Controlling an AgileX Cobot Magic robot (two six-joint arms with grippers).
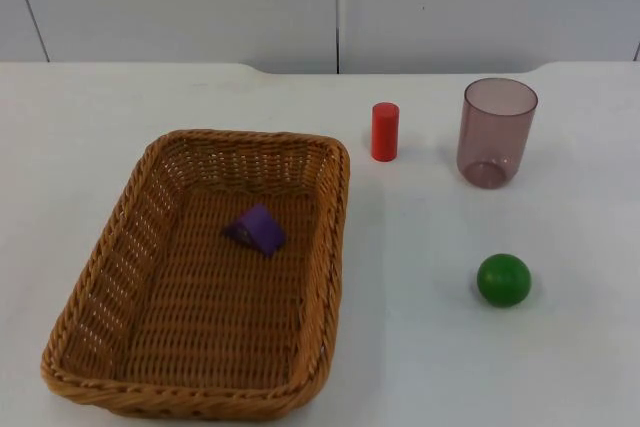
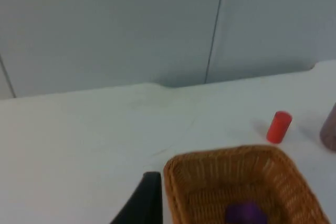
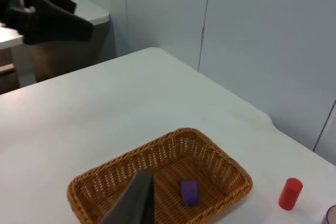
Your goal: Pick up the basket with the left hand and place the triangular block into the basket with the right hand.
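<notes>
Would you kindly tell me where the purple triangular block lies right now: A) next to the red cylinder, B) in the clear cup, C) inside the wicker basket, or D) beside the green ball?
C: the purple triangular block rests on the floor of the wicker basket, apart from the other things on the table.

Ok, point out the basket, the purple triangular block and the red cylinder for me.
basket (image 1: 100, 277), top view, on its left woven wall.
purple triangular block (image 1: 257, 228), top view, on its sloped face, inside the basket.
red cylinder (image 1: 384, 133), top view, on its upright side.
</notes>
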